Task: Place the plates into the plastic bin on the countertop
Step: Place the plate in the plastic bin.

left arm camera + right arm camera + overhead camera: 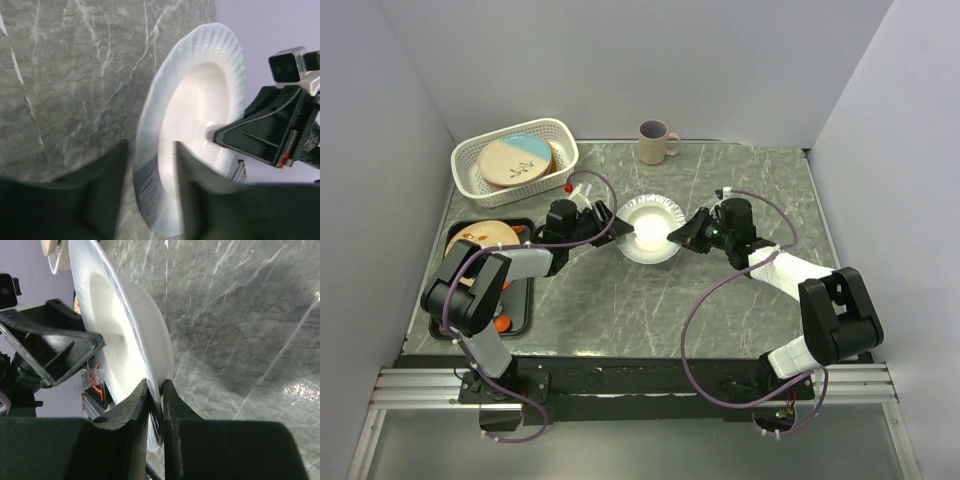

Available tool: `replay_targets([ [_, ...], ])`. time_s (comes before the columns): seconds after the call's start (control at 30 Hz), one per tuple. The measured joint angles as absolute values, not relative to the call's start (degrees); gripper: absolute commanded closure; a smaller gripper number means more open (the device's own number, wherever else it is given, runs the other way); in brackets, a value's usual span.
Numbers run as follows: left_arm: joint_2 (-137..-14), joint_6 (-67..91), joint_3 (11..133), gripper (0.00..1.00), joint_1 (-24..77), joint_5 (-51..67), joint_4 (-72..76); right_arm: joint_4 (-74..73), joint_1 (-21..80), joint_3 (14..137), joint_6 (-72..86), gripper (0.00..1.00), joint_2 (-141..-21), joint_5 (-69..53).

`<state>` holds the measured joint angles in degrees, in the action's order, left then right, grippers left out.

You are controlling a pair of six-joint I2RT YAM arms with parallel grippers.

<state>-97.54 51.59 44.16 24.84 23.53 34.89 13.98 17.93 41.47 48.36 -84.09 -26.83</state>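
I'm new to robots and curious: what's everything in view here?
white plate: one, white, mid-counter, between both grippers
plastic bin: one, white, far left corner
plates in bin: at least two, top one tan and blue
tray: one, black, left edge
plate on tray: one visible, tan-orange, partly hidden
mug: one, beige, far edge
countertop: one, grey-green marble
left gripper: black, fingers astride plate's left rim
right gripper: black, pinching right rim

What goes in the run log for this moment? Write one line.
white plate: between grippers | right gripper: shut on rim | left gripper: open astride rim | plastic bin: plates inside
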Motion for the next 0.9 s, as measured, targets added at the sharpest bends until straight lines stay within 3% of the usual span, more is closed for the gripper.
replay_targets([
  [0.1,-98.02,52.1,44.18,0.99,24.71,23.94,35.22,14.04,18.13,41.5,48.64,1.0,-84.73,-27.05],
  [0.37,-98.65,53.3,44.38,0.99,24.29,24.8,35.83,14.5,18.11,41.6,49.17,0.98,-85.43,-27.18],
  [0.9,-99.18,53.19,44.69,0.99,24.45,24.67,35.9,17.19,18.55,41.63,49.23,0.19,-85.89,-28.82],
])
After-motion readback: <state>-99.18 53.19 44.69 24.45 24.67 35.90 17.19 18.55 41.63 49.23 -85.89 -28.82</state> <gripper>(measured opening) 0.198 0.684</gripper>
